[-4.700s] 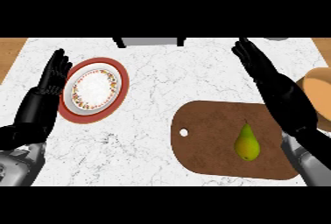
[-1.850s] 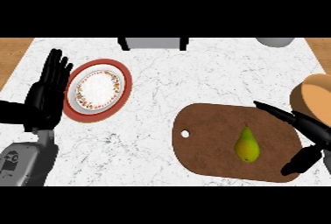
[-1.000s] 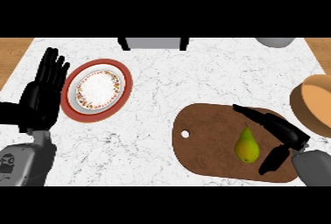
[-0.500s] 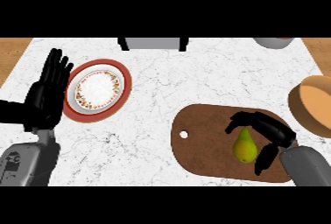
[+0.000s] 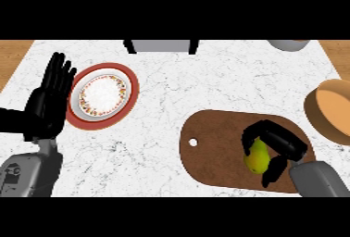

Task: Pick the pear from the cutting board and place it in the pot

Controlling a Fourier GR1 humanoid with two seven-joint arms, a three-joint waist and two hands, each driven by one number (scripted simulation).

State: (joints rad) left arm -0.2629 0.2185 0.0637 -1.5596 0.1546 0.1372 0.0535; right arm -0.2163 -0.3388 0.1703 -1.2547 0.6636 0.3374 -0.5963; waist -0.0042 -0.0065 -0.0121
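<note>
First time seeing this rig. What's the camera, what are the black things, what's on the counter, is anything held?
This is one view, taken from the humanoid robot's head and looking steeply down at a white marble counter. The black shapes are its two hands on grey forearms, coming in from the lower edge. The left robot hand rests open at the left, fingers up, beside a red-rimmed plate. On the right lies a brown cutting board with a yellow-green pear on it. The right robot hand has fingers and thumb curled round the pear; whether the pear is lifted off the board cannot be told. The tan pot, where the pear should go, sits at the right edge.
</note>
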